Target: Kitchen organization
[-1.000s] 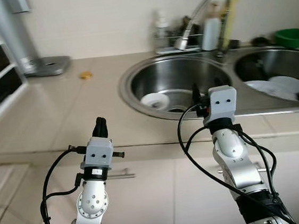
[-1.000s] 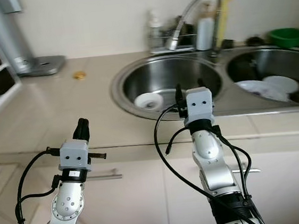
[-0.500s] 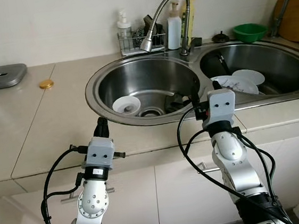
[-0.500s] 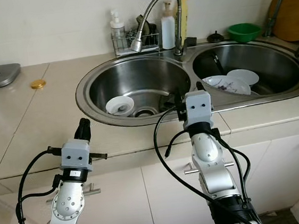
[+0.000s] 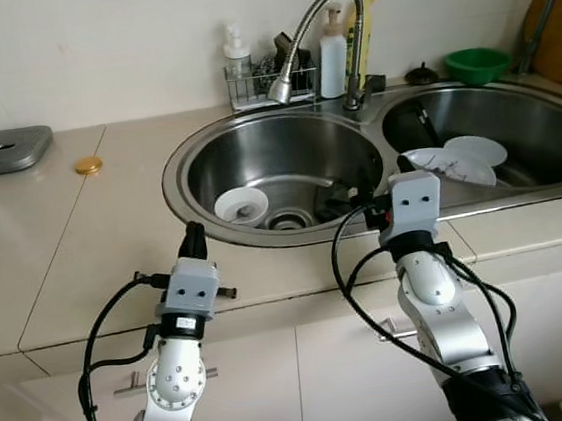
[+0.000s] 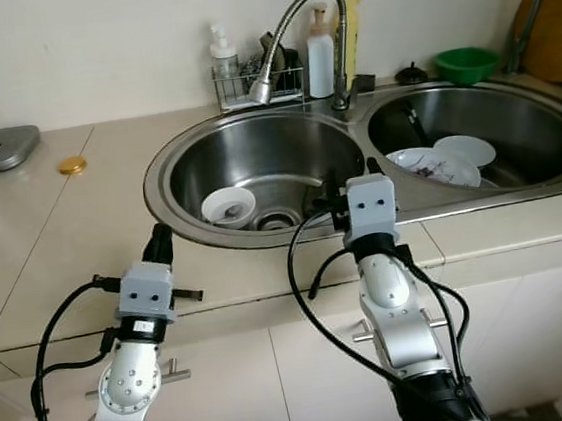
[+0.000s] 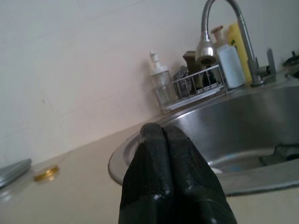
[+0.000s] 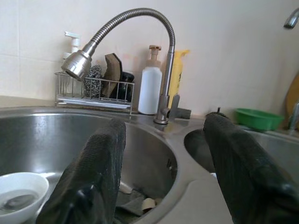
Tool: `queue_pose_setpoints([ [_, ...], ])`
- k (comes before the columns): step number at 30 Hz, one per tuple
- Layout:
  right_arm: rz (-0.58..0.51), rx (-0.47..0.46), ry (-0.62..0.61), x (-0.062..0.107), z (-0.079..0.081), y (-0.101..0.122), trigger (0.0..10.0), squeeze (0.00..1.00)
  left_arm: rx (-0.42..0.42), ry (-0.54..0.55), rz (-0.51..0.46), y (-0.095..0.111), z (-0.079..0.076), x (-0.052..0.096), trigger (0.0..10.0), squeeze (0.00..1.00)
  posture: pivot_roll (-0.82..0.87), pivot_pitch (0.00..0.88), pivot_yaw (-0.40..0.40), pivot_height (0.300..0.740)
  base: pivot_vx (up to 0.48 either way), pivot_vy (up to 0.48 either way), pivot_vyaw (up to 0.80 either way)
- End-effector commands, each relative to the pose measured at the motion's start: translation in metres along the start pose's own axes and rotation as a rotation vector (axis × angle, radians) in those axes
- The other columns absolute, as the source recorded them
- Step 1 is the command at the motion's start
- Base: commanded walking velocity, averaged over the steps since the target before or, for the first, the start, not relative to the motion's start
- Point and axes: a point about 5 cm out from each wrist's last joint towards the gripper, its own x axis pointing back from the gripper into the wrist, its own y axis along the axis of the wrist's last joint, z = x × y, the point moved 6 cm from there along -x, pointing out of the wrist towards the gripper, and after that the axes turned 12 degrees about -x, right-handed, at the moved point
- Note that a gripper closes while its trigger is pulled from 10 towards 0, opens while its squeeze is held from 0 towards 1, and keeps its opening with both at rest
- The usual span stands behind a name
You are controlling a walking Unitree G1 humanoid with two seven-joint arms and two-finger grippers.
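The small white bowl [image 5: 240, 206] is seen low in the left basin of the sink [image 5: 184, 196] — ahead and leftward of the right claw [image 8: 163, 163], held wide. The left claw [image 7: 163, 140], pressed shut, is judged comparably near.

Beige counter [image 5: 83, 241] running wall to wall, daylight falling soft across it. Pale cream wall [image 5: 122, 36] rising behind, tile seams showing faintly in left wrist view. Double steel sink [image 5: 255, 153] sitting sunk in counter, gooseneck faucet [image 5: 316, 16] arching over divider. White cabinet doors [image 6: 230, 397] hanging below counter edge, bar handle [image 6: 172, 373] showing. Grey appliance base [image 5: 8, 149] standing at far corner of counter.
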Motion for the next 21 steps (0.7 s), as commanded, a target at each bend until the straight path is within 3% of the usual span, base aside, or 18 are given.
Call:
queue_pose_setpoints([
  [1,-0.025,-0.006,0.015,0.0009,0.0040,0.0059,10.0,0.00,-0.011,-0.013,0.001,0.0001,-0.0025,0.0010,10.0,0.00,-0.06,0.000,0.032,0.740,0.000,0.000,-0.80],
  [21,-0.021,-0.002,0.013,0.0032,0.0034,0.0043,10.0,0.00,-0.008,-0.020,0.002,-0.0002,-0.0050,0.0020,10.0,0.00,-0.06,0.000,0.033,0.740,0.000,0.000,-0.80],
])
